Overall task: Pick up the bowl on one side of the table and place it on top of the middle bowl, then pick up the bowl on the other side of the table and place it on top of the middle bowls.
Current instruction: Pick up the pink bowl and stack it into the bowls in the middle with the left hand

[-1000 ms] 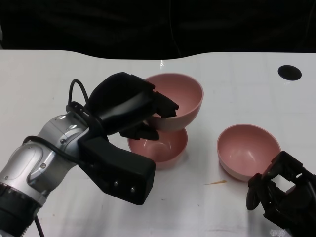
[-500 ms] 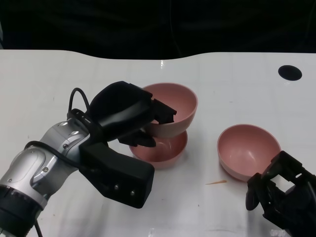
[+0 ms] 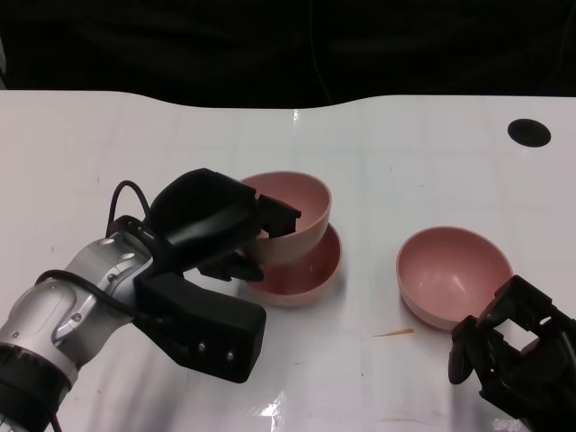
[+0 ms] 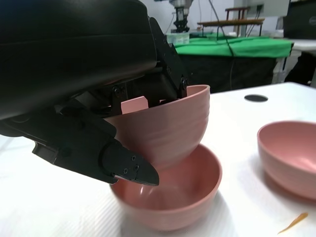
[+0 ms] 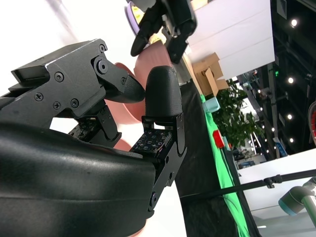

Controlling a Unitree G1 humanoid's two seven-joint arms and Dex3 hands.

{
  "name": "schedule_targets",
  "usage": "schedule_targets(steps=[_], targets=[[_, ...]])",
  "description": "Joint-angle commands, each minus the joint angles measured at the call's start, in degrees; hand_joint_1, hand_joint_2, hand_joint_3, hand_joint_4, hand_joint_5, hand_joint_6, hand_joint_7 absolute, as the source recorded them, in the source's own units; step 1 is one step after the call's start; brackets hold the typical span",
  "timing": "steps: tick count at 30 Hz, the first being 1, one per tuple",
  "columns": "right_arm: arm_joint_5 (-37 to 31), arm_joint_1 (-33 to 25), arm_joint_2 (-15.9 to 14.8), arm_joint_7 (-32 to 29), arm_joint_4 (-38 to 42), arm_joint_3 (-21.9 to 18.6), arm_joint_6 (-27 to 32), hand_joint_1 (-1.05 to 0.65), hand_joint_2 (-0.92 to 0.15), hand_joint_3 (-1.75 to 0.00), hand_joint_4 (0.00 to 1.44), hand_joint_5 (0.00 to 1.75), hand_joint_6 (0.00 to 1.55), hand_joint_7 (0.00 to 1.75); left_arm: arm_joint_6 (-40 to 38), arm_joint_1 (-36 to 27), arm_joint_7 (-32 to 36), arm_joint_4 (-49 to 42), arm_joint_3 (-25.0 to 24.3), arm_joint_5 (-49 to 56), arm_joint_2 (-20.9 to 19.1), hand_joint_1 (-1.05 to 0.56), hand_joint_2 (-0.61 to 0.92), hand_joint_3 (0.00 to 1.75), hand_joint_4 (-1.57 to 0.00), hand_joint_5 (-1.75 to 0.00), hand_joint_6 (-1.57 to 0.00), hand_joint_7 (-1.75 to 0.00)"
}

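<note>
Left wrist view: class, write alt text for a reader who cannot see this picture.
The robot's left hand holds a pink bowl tilted, lowered into the middle bowl on the white table. A third pink bowl sits apart, beside a small orange scrap.

text: we read none | labels: we find none on bowls, hands or table | brands: none legible to us | numbers, signs: none we can make out
</note>
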State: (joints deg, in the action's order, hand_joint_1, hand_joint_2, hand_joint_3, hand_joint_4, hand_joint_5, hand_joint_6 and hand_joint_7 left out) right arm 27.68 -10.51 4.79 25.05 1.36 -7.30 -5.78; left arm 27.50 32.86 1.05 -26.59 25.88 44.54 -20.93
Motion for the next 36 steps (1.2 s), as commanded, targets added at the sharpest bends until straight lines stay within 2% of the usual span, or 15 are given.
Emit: schedule_targets(steps=[1, 4, 6, 8, 9, 12, 14, 18, 24, 35, 36], targets=[[0.2, -0.3, -0.3, -0.1, -0.5, -0.4, -0.6, -0.07, -0.62, -0.95, 0.84, 1.74, 0.78, 1.43, 1.2, 0.7, 2.1, -2.0, 0.5, 0.4, -0.6, -0.15, 0.92, 0.21, -0.82, -1.34, -0.76, -1.18], [-0.1, -0.3, -0.3, 0.0, -0.3, -0.3, -1.1, -0.07, -0.61, -0.96, 0.84, 1.74, 0.78, 1.43, 1.5, 0.9, 2.8, -3.4, 0.9, 0.4, 0.0, -0.14, 0.92, 0.2, -0.8, -1.4, -0.77, -1.18], [-0.1, -0.3, -0.3, 0.2, -0.1, -0.2, -1.3, -0.08, -0.61, -0.97, 0.84, 1.74, 0.78, 1.42, 1.7, 1.0, 3.2, -4.2, 1.2, 0.5, 0.2, -0.14, 0.92, 0.2, -0.89, -1.19, -0.84, -1.03], [0.1, -0.3, -0.3, 0.3, -0.1, -0.1, -1.3, -0.08, -0.61, -0.98, 0.84, 1.74, 0.78, 1.43, 1.9, 1.2, 3.8, -5.0, 1.4, 0.6, 0.4, -0.15, 0.92, 0.18, -0.92, -1.15, -0.87, -0.98], [0.2, -0.3, -0.3, 0.1, -0.3, -0.1, -0.8, -0.08, -0.6, -0.98, 0.84, 1.74, 0.78, 1.43, 2.0, 1.3, 4.4, -5.6, 1.6, 0.9, 0.5, -0.15, 0.92, 0.17, -0.92, -1.15, -0.88, -0.97], [0.2, -0.3, -0.5, 0.2, -0.3, -0.1, -0.9, -0.08, -0.6, -0.99, 0.84, 1.74, 0.79, 1.42, 2.2, 1.7, 5.7, -6.6, 2.1, 1.7, 0.7, -0.17, 0.92, 0.19, -0.78, -1.48, -0.77, -1.2], [0.3, -0.2, -0.3, 0.2, -0.1, -0.2, -1.0, -0.07, -0.6, -0.99, 0.84, 1.74, 0.79, 1.43, 2.0, 1.9, 5.6, -6.8, 2.2, 1.9, 0.9, -0.18, 0.92, 0.2, -0.74, -1.54, -0.74, -1.22], [0.3, 0.1, -0.2, 0.3, 0.4, -0.3, -1.4, -0.07, -0.6, -1.0, 0.84, 1.75, 0.79, 1.43, 1.7, 2.1, 5.4, -6.9, 2.5, 1.8, 1.2, -0.18, 0.92, 0.2, -0.73, -1.55, -0.74, -1.21], [0.2, 0.3, -0.4, 0.4, 0.7, -0.1, -1.1, -0.06, -0.6, -1.0, 0.84, 1.75, 0.78, 1.43, 1.7, 2.7, 5.7, -7.6, 3.2, 1.8, 1.4, -0.17, 0.92, 0.15, -0.76, -1.5, -0.81, -1.03], [-0.1, 0.3, -0.5, 0.2, 0.7, 0.0, -1.2, -0.07, -0.61, -0.99, 0.85, 1.75, 0.77, 1.44, 1.8, 3.2, 5.9, -8.2, 3.8, 1.9, 1.3, -0.16, 0.92, 0.12, -0.75, -1.54, -0.83, -1.03], [0.0, 0.4, -0.4, 0.3, 0.8, 0.0, -1.2, -0.08, -0.6, -0.98, 0.85, 1.74, 0.77, 1.44, 1.8, 3.4, 5.8, -8.4, 4.0, 2.1, 1.4, -0.16, 0.92, 0.09, -0.77, -1.47, -0.89, -0.82]])
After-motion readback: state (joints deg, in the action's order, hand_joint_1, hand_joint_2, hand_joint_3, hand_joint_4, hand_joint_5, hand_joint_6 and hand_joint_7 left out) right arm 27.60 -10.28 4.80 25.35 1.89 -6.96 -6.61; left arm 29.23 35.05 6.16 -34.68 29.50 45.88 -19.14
